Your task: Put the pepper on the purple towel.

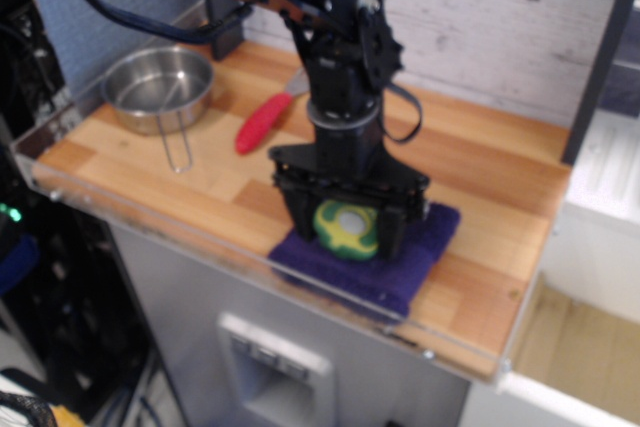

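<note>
Pepper on the towel

The gripper [347,230] fingers open around the pepper [346,229] on the purple towel [425,245]. Letting go too high could make it roll off.

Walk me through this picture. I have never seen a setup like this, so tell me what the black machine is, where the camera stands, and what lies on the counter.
The black machine is a robot arm. Its end effector, the grasping part at the bottom, points down, and its two fingers stand either side of a small green and yellow toy pepper. The picture is blurred, so I cannot tell whether they squeeze it. The pepper is over or on a purple towel near the front edge. One camera looks down from in front at a wooden counter. At the back left sit a steel pan and a red-handled utensil.
</note>
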`<state>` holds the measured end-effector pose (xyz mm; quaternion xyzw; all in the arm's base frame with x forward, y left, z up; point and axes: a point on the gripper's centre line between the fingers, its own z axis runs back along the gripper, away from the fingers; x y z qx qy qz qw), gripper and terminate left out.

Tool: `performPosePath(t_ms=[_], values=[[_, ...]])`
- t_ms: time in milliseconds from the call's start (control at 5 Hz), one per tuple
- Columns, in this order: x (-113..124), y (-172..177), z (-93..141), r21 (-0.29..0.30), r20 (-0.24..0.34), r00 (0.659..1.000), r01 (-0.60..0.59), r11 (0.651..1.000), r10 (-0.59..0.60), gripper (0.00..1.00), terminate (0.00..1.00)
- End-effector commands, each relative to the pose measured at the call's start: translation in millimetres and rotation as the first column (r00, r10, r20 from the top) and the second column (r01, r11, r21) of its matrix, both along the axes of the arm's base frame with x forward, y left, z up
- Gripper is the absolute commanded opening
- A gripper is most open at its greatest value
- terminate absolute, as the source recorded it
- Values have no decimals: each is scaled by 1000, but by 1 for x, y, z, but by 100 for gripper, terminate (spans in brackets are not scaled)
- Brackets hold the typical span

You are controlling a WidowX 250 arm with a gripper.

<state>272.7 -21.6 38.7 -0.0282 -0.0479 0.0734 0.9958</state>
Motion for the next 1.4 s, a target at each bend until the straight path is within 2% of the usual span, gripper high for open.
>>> performPosePath(t_ms=[0,200,600,800,1000,1200], values=[[8,24,75,26,123,992,-1,1000,-2,100,0],[16,44,116,30,154,988,-12,999,7,100,0],[29,63,117,25,66,998,21,999,-22,100,0],[37,68,112,19,45,993,109,994,-110,100,0],[37,68,112,19,45,993,109,994,-110,100,0],[37,68,112,19,45,993,109,994,-110,100,100]])
